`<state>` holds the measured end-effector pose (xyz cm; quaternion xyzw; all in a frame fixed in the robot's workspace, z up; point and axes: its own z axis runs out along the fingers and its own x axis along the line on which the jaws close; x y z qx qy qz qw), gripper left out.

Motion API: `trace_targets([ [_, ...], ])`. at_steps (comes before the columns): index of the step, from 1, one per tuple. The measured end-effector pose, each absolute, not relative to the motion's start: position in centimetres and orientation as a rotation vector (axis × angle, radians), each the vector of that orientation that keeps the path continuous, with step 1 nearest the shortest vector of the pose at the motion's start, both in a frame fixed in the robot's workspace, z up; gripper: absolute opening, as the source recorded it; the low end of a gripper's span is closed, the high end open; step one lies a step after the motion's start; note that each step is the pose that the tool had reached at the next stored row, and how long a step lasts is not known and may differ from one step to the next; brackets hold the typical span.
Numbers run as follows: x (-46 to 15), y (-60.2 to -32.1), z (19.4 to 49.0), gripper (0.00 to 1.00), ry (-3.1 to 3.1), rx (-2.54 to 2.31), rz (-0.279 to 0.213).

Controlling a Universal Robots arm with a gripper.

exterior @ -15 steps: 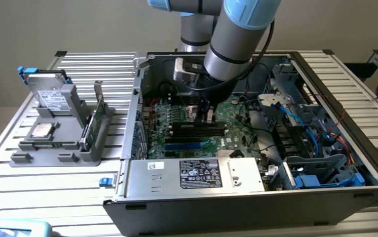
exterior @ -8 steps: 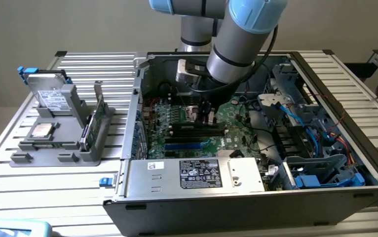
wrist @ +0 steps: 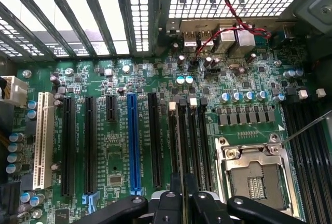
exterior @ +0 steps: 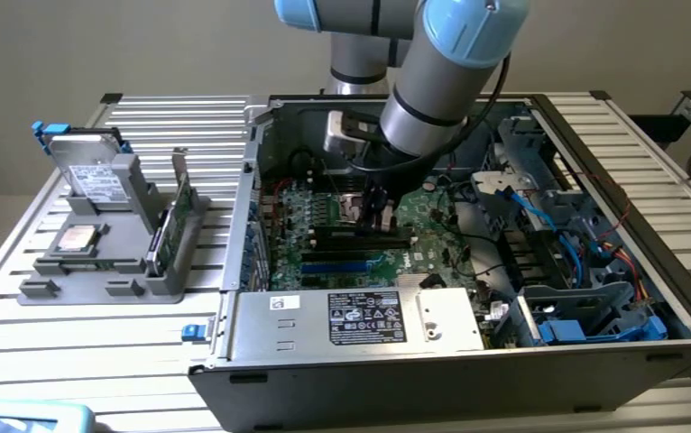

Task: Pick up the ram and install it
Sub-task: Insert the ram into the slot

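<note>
My gripper reaches down into the open computer case, just above the motherboard. In the wrist view its black fingers stand close together, and the gripper is shut on a thin dark strip, the ram, seen edge-on. The ram lines up lengthwise over the black memory slots with white latches at their far ends. These slots lie right under the gripper in the exterior view. Whether the ram touches a slot I cannot tell.
An open processor socket lies beside the memory slots, and a blue slot on their other side. Cables and a drive cage fill the case's right. A grey fixture at the exterior view's left holds a drive, a chip and a green board.
</note>
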<state>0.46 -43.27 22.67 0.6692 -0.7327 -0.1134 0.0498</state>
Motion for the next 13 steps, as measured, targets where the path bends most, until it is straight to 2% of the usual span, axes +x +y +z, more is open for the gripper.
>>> trace_targets([
  [13, 0.61, -43.27, 22.57, 0.15, -2.224, 2.041, -0.347],
])
